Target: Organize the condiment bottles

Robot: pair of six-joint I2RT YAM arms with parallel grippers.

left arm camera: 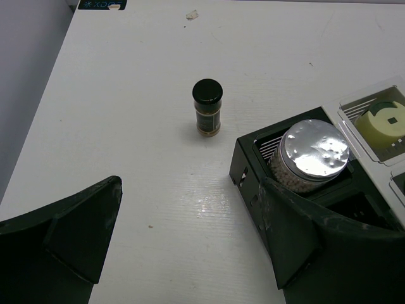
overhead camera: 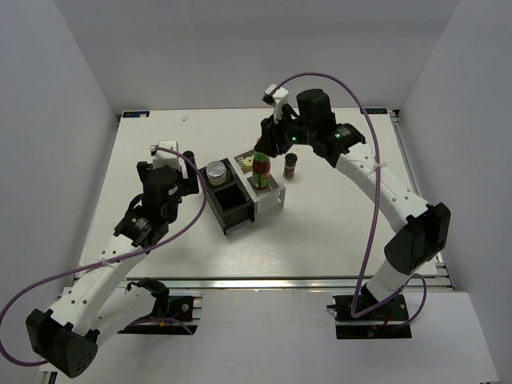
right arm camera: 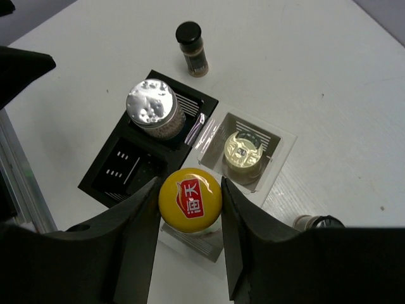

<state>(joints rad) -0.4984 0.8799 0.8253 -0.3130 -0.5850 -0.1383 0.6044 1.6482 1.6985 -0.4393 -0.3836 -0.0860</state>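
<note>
The tall red-green sauce bottle (overhead camera: 260,174) is held over a white compartment of the rack (overhead camera: 232,214). My right gripper (overhead camera: 262,154) is shut on its neck, just below the yellow cap (right arm camera: 190,199), from the side. The silver-lidded jar (overhead camera: 216,170) sits in a black compartment, also seen in the left wrist view (left arm camera: 314,152). The cream squat bottle (right arm camera: 243,152) sits in a white compartment. One black-lidded spice jar (overhead camera: 291,166) stands on the table right of the rack. The other spice jar (left arm camera: 207,107) stands left of the rack, ahead of my left gripper (left arm camera: 190,209), which is open and empty.
The rack's front black compartment (right arm camera: 123,168) holds nothing. The rack's black corner (left arm camera: 243,166) lies close to my left gripper's right finger (left arm camera: 304,234). White walls enclose the table (overhead camera: 336,232) on three sides.
</note>
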